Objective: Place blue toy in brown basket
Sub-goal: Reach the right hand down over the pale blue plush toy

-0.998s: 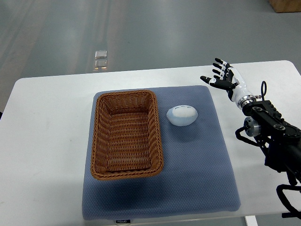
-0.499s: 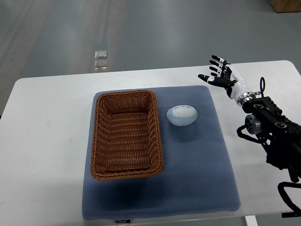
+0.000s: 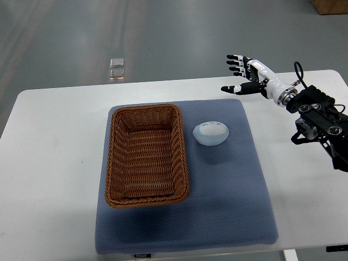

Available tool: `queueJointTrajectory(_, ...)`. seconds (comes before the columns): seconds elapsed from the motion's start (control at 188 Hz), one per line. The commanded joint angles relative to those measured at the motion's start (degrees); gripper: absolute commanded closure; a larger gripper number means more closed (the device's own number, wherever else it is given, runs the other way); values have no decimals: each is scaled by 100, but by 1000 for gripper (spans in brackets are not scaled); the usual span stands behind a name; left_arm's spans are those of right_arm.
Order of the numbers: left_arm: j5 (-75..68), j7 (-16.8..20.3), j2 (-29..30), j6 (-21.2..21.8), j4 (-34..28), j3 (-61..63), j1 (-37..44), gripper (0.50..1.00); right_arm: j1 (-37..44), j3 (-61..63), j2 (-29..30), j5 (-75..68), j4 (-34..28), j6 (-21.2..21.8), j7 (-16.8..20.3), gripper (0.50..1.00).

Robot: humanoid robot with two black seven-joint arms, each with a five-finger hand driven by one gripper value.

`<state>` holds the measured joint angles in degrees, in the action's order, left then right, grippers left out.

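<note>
A pale blue rounded toy [image 3: 211, 133] lies on the grey-blue mat [image 3: 228, 185], just right of the brown wicker basket [image 3: 147, 155]. The basket is empty. My right hand [image 3: 242, 73] is open with fingers spread, raised above the table's far edge, up and to the right of the toy and apart from it. It holds nothing. Its arm [image 3: 318, 117] comes in from the right edge. The left arm is out of view.
The mat lies on a white table [image 3: 49, 163]. A small clear object [image 3: 116, 68] sits on the floor beyond the table. A brown box corner [image 3: 329, 5] shows at the top right.
My right hand has lifted and swung up and to the left, toward the table's far edge, with the arm rising. The toy and basket have not moved.
</note>
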<state>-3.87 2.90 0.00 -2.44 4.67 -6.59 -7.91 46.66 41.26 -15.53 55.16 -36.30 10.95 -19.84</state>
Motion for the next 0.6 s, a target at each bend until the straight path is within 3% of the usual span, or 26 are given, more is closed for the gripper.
queueJointTrajectory(0.0,0,0,0,6,-1,0,0,500,238,-478,-327,478,-307,223,-116,585)
queueJointTrajectory(0.265,0,0,0,-3,-1,0,0,500,835,-1498,-952,1032,-1054,1040,-327,587)
queueJointTrajectory(0.594,9,0,0,6,-1,0,0,500,1064,-2368,-881,1823,-1283,1339,-415,587)
